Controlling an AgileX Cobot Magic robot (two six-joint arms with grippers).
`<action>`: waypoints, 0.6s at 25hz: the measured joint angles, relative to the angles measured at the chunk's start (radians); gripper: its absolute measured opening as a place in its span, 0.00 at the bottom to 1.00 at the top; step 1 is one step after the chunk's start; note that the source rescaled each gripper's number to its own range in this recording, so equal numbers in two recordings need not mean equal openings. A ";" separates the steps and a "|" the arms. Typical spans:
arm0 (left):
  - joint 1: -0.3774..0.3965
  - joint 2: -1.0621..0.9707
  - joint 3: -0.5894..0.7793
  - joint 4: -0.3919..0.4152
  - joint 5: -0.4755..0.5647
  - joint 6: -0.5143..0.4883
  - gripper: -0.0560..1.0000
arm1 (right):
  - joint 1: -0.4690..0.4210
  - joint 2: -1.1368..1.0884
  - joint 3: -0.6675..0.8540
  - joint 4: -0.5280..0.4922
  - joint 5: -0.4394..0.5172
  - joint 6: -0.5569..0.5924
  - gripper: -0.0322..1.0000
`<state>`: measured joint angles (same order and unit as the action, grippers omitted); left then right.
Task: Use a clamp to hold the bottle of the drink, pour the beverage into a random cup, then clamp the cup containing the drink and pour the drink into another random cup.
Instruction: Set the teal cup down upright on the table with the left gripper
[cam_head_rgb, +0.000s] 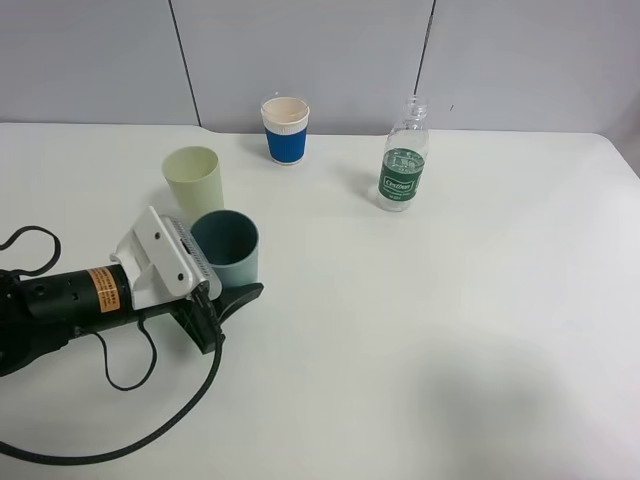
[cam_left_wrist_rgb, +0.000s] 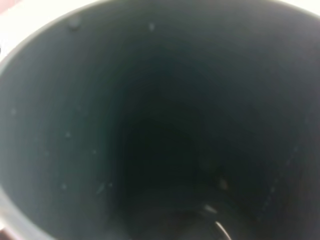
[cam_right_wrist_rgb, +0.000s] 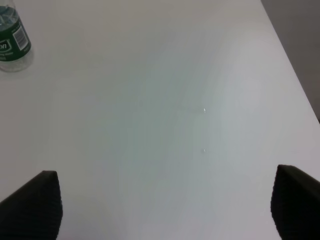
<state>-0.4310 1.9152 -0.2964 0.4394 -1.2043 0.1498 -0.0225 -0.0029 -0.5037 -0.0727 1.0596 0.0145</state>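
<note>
On the left of the white table (cam_head_rgb: 480, 330), the left arm lies low, its black body and cable trailing toward the near edge. The left gripper (cam_head_rgb: 215, 300) sits at the teal cup (cam_head_rgb: 226, 250); its black fingers (cam_head_rgb: 238, 297) show against the cup's near side, drawn right in, though whether they actually pinch the cup cannot be told from above. The left wrist view is filled by that cup's dark teal inside (cam_left_wrist_rgb: 160, 130), with its pale rim along the edge of the picture.

Just behind the teal cup stands a pale green cup (cam_head_rgb: 194, 178), upright and open. Farther back, near the wall, stands a paper cup with a blue sleeve (cam_head_rgb: 286, 130), also upright.

To the right of it, well apart, the clear bottle with a green label (cam_head_rgb: 404, 156) stands upright and uncapped on the table, untouched by either arm.

The right arm is outside the high view. Its wrist camera shows the right gripper (cam_right_wrist_rgb: 167, 205) with black fingers (cam_right_wrist_rgb: 35, 202) spread wide over bare tabletop, holding nothing, and the bottle's base (cam_right_wrist_rgb: 12, 42) at the far corner.
</note>
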 joint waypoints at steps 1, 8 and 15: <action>0.000 0.000 -0.011 0.009 0.000 0.000 0.06 | 0.000 0.000 0.000 0.000 0.000 0.000 0.67; 0.000 0.004 -0.076 0.021 0.000 -0.005 0.06 | 0.000 0.000 0.000 0.000 0.000 0.000 0.67; 0.000 0.054 -0.129 0.069 0.000 -0.051 0.06 | 0.000 0.000 0.000 0.000 0.000 0.000 0.67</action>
<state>-0.4310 1.9693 -0.4251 0.5082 -1.2040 0.0989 -0.0225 -0.0029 -0.5037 -0.0727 1.0596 0.0145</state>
